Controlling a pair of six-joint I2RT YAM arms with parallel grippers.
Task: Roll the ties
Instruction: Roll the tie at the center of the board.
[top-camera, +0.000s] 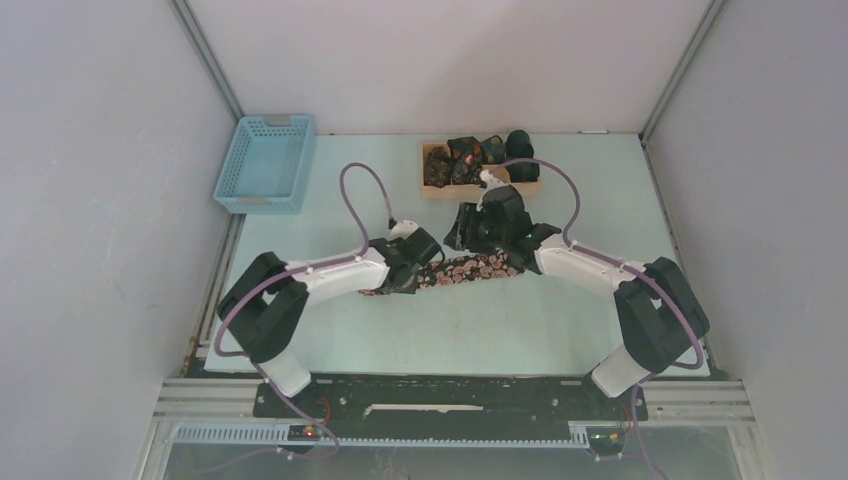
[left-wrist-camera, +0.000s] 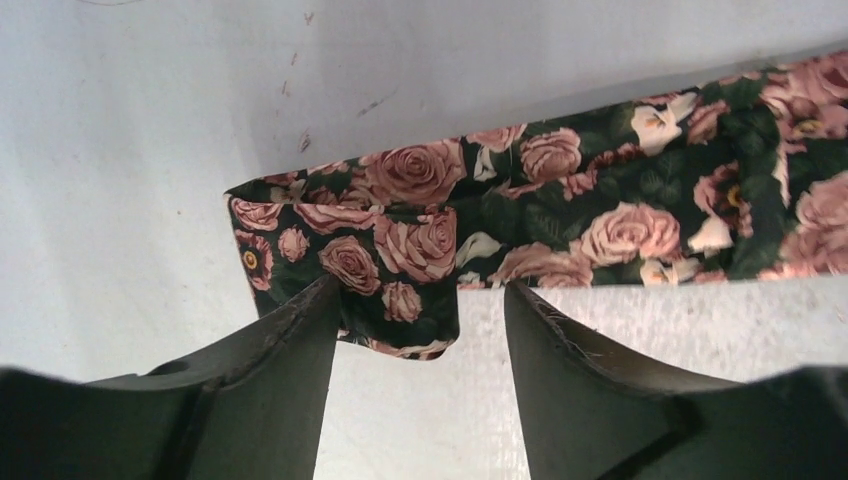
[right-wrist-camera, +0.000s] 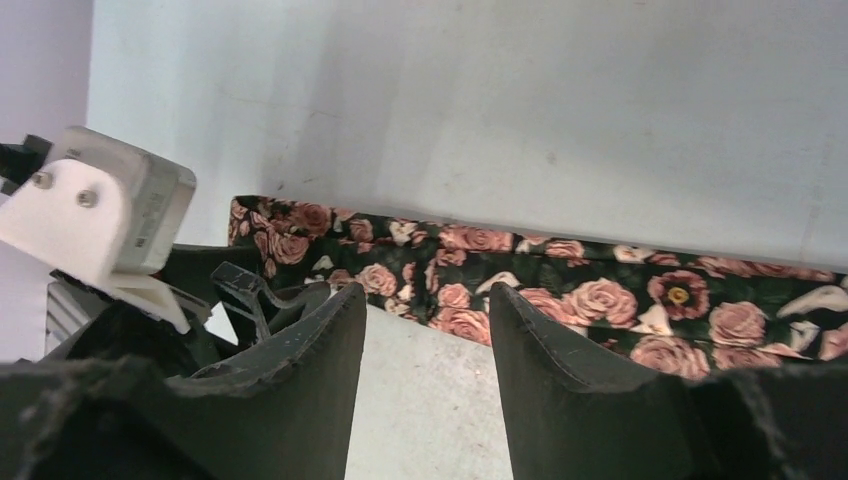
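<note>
One long tie (top-camera: 468, 268), dark with pink roses, lies flat across the middle of the table. In the left wrist view its blunt left end (left-wrist-camera: 400, 215) lies just ahead of my open left gripper (left-wrist-camera: 422, 285), and a small folded flap of it reaches between the fingers. The left fingertip (left-wrist-camera: 325, 300) touches the tie's edge. My right gripper (right-wrist-camera: 426, 288) is open and empty, its tips well above the table. In the top view the left gripper (top-camera: 402, 279) is at the tie's left end and the right gripper (top-camera: 480, 246) is over its right part.
A wooden tray (top-camera: 432, 188) at the back holds several small dark rolled ties (top-camera: 470, 152). A blue plastic basket (top-camera: 265, 160) stands at the back left. Grey walls close in the table on three sides. The left arm's wrist (right-wrist-camera: 95, 215) shows in the right wrist view.
</note>
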